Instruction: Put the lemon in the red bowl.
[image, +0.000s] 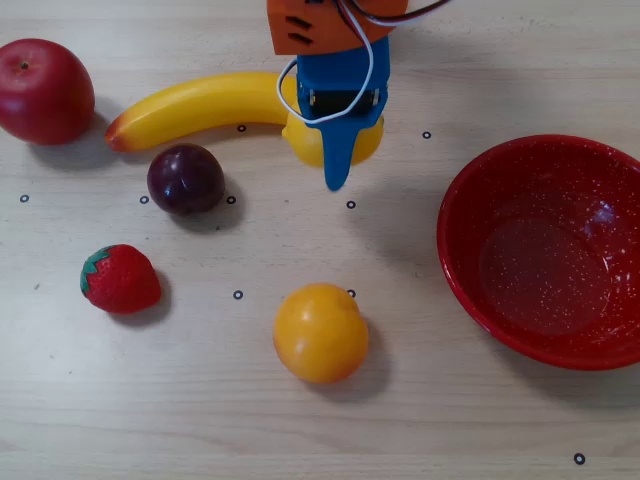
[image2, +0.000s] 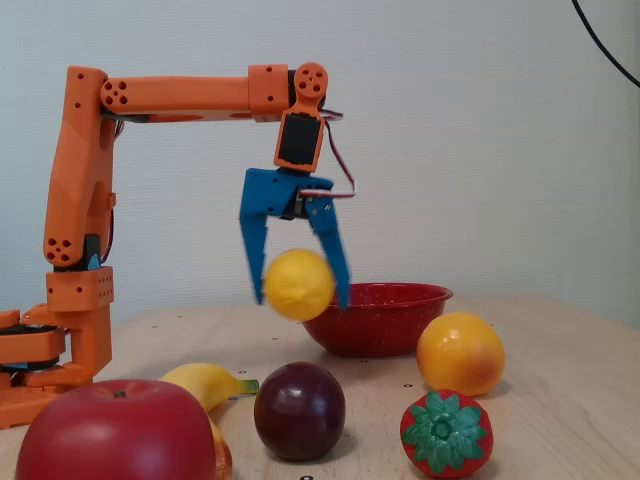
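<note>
1 lemon (image2: 297, 284), clenched in the claw (image2: 300, 297) above the tabletop (image: 450, 420); 1 red bowl (image: 545, 250), rim cut off overhead.

Bright, even light; soft shadows lie right of the fruit on the worktop (image: 480, 420). The red bowl (image: 600, 215) shows small glare.

A pale wooden table (image: 480, 420), dotted with small black ring marks, carries a red apple (image: 42, 90) at upper left of the overhead view, a banana (image: 190, 103) beside it, a dark plum (image: 185, 178), a strawberry (image: 120, 279), an orange (image: 320, 332) at lower centre, and the red bowl (image: 470, 190) at right.
</note>
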